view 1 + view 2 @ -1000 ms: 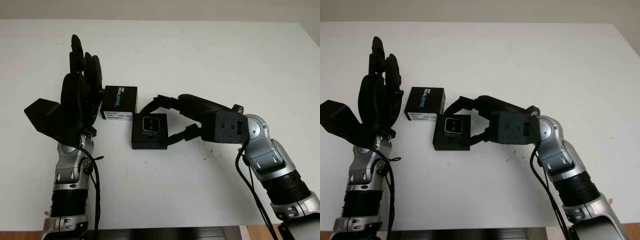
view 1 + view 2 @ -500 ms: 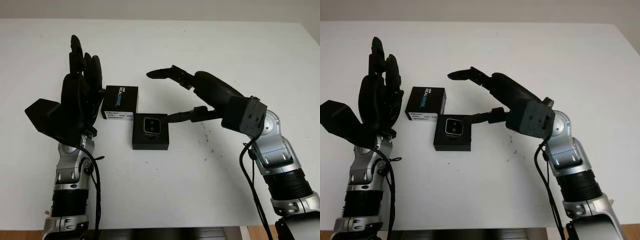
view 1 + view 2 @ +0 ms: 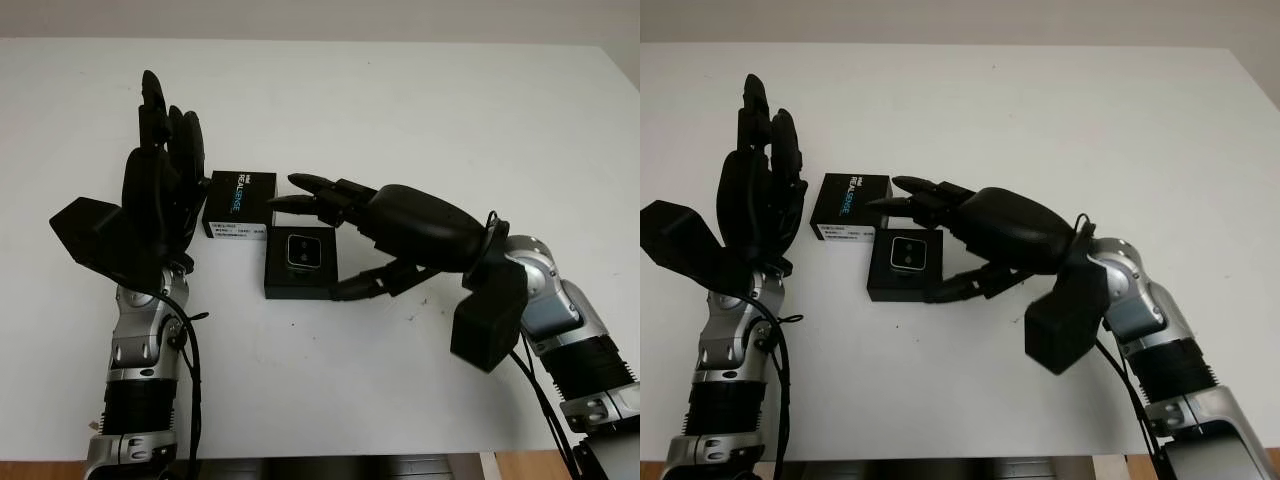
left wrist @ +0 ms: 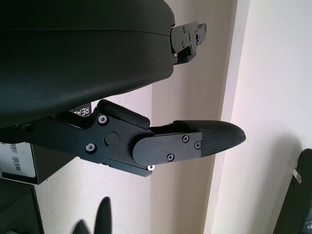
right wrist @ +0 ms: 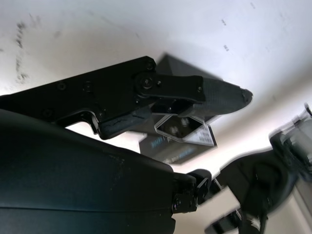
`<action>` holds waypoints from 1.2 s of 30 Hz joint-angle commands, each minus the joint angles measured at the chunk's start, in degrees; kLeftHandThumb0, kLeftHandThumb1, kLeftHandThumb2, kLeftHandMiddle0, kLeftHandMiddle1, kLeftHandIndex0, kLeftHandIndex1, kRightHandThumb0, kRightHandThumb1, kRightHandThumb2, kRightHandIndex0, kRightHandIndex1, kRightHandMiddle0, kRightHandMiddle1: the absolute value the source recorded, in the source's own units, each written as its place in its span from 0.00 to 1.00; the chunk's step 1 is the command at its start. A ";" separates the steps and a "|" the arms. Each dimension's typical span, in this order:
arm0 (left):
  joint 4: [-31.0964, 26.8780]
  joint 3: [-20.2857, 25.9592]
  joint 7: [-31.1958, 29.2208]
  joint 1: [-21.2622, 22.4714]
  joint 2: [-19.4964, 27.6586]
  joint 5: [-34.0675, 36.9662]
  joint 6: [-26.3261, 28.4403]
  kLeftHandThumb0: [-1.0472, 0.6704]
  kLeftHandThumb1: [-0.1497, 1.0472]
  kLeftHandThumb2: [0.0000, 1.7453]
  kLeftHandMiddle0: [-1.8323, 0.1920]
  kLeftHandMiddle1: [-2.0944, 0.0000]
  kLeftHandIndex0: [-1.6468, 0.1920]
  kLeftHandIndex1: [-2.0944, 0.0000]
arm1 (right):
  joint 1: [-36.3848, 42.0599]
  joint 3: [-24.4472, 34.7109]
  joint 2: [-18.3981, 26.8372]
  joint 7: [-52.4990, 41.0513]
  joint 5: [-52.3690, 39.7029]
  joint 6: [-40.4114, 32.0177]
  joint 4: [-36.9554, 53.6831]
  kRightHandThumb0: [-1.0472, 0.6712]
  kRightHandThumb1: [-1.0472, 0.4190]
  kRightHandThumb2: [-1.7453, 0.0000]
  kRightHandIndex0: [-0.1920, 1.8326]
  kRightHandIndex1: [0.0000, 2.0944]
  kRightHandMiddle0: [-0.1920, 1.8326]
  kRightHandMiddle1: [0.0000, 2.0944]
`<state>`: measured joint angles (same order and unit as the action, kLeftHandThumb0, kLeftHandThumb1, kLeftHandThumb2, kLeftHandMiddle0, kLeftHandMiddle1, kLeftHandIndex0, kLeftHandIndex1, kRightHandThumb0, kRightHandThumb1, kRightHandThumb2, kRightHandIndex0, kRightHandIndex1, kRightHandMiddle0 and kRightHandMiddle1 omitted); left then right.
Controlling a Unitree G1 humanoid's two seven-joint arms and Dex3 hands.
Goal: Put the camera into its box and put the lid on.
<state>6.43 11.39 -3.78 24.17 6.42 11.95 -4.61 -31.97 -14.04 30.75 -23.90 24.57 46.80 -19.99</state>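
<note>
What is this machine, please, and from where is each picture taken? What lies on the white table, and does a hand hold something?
This is a humanoid robot with two arms, each ending in a black three-finger hand. Two pictures come from the eyes of a camera on its head, looking down; two come from cameras at the wrists, very close to the fingers. On the white table lie an open black box with a small camera inside it, and beside it the lid. The right hand reaches around the box, open, holding nothing. The left hand stands upright beside the lid, also open.
</note>
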 commanded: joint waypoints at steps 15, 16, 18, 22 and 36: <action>-1.83 -0.15 -0.08 -1.07 0.09 -0.08 0.33 0.19 1.00 0.32 1.00 1.00 1.00 1.00 | -0.26 -5.32 4.65 9.11 16.30 6.51 -5.00 0.08 0.00 0.67 0.04 0.02 0.13 0.08; -1.97 -0.14 -0.05 -1.10 0.09 -0.05 0.50 0.20 1.00 0.32 1.00 1.00 1.00 1.00 | -0.15 -5.57 4.89 8.85 16.61 6.26 -4.73 0.07 0.00 0.66 0.04 0.02 0.14 0.08; -2.28 -0.16 0.15 -1.16 0.03 -0.13 0.87 0.20 1.00 0.32 1.00 1.00 1.00 1.00 | 0.10 -5.92 5.19 8.98 17.06 5.95 -4.35 0.07 0.00 0.65 0.04 0.02 0.15 0.08; -2.45 -0.19 0.29 -1.18 -0.04 -0.25 1.10 0.19 1.00 0.32 1.00 1.00 1.00 1.00 | 0.33 -6.51 5.45 9.23 17.04 5.63 -4.16 0.07 0.00 0.65 0.05 0.03 0.16 0.07; -3.73 0.44 0.74 -1.47 0.54 -0.38 1.49 0.18 1.00 0.30 1.00 1.00 1.00 1.00 | -0.22 -1.24 -0.35 2.66 -10.92 -0.09 -4.35 0.14 0.00 0.68 0.03 0.02 0.08 0.01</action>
<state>3.93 11.56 -3.30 23.67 6.68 11.92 -3.01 -32.26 -17.07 31.51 -20.69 17.27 47.88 -24.61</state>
